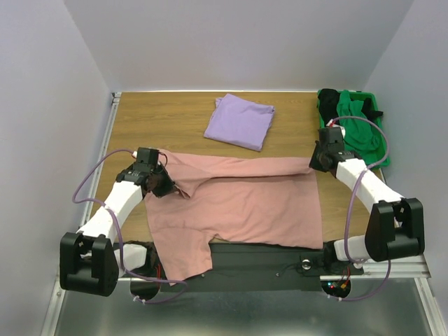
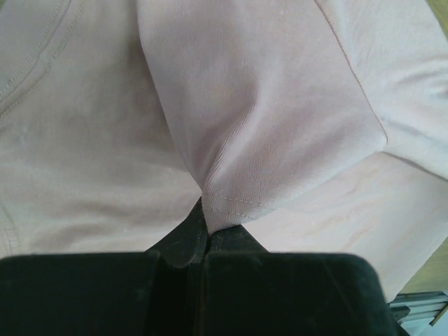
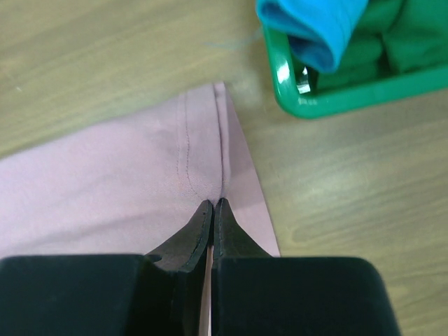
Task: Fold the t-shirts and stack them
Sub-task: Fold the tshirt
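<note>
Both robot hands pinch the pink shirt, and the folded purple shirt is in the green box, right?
No. The top view shows the folded purple shirt on the table, outside the green box. The left gripper and right gripper do pinch the pink shirt.

The pink t-shirt runs past the left wrist view's edges, its hem corner vanishing inside the left claw, and the green bin is cropped by the right wrist view's top, its bunched clothes indistinct.
</note>
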`<state>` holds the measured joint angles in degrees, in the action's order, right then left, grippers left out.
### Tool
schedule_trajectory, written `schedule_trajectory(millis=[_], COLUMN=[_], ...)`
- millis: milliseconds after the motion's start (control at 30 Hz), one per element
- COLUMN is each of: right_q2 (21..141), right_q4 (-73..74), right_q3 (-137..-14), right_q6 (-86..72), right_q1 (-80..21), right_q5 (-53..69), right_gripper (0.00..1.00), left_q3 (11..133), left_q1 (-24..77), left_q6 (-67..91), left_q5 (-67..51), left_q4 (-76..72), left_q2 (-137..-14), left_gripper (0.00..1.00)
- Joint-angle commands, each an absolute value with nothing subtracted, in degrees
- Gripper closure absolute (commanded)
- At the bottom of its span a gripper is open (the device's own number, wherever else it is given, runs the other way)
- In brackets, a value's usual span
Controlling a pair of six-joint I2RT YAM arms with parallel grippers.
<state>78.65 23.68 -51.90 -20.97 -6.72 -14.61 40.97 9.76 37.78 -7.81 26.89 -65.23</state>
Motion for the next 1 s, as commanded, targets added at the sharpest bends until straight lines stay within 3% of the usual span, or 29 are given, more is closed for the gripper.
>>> schedule_trajectory(millis=[0,100,133,200,300,333,367,633,767,967], right_q2=[76.46,76.99,76.99,75.95,73.49,72.78,72.16,70.66,69.18,67.15], right_q4=[25.22,26.36,27.06,27.77,28.21,28.3,28.3,25.59,19.79,9.33], right_q3=[-50.54,-50.71,-50.8,-50.71,-51.15,-51.41,-51.76,-53.17,-50.2,-45.44], right_q6=[-22.5,-23.29,-23.38,-23.47,-22.86,-22.42,-21.98,-19.16,-19.6,-24.07], right_q1=[-6.33,-6.33,-6.33,-6.33,-6.33,-6.33,-6.24,-6.33,-8.16,-23.52], right_q5=[-17.04,-17.58,-17.49,-17.49,-16.8,-16.18,-15.39,-1.08,11.05,14.86], right_gripper=[0.99,0.9,0.74,0.65,0.42,0.27,0.0,0.0,0.0,0.0], left_q3=[39.46,38.94,39.02,39.29,41.21,41.83,42.88,48.42,51.49,54.49], left_q1=[9.84,9.84,9.84,9.84,9.84,9.84,9.84,9.84,9.84,9.49], left_q6=[37.88,38.06,38.06,38.41,38.93,39.11,39.02,38.5,37.01,36.92], left_q5=[-7.65,-6.24,-5.81,-4.84,-4.05,-3.69,-3.52,-4.74,-7.2,-8.17], left_q4=[26.19,28.12,29.87,31.72,33.39,33.49,33.57,25.77,18.91,9.68], left_q2=[-62.93,-62.75,-62.67,-61.62,-59.33,-58.8,-57.93,-62.04,-71.86,-82.96], left_gripper=[0.96,0.8,0.67,0.45,0.4,0.35,0.03,0.02,0.02,0.02])
